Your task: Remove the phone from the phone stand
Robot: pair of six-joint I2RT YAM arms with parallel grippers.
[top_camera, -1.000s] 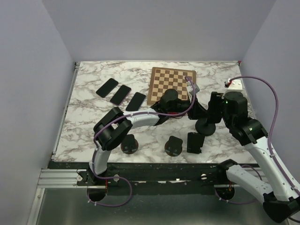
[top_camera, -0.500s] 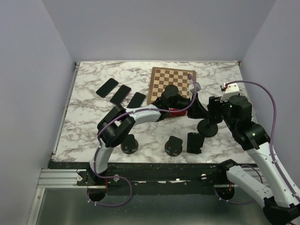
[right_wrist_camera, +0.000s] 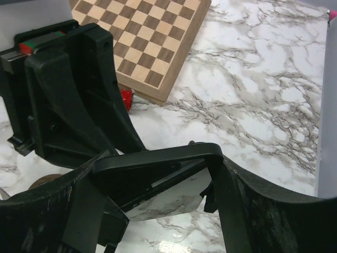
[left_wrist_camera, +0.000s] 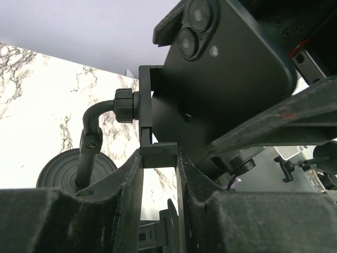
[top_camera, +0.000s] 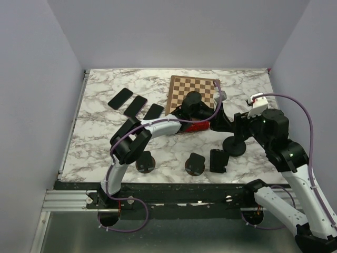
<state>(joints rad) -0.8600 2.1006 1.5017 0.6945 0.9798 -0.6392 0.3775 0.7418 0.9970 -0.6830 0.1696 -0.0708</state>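
Note:
The black phone (left_wrist_camera: pixel 221 68), its two camera lenses facing me, sits in the clamp of the phone stand (left_wrist_camera: pixel 150 113), whose curved neck runs down to a round base (left_wrist_camera: pixel 58 174). My left gripper (left_wrist_camera: pixel 159 158) is shut on the clamp's lower bracket. In the right wrist view my right gripper (right_wrist_camera: pixel 160 164) is shut on the phone (right_wrist_camera: pixel 152 159) across its width, its glossy face mirroring the marble. From above, both grippers meet over the stand's base (top_camera: pixel 235 146): the left gripper (top_camera: pixel 215 122) and the right gripper (top_camera: pixel 231 124).
Three phones (top_camera: pixel 135 106) lie flat at the left. A chessboard (top_camera: pixel 192 94) is at the back, with a long red object (right_wrist_camera: pixel 126 99) by its near edge. Three more stands (top_camera: pixel 195 164) stand along the table's near edge.
Both grips hold. The right arm has drawn a little right and toward the near edge, and the stand's base has shifted slightly that way. The left wrist has edged toward the chessboard.

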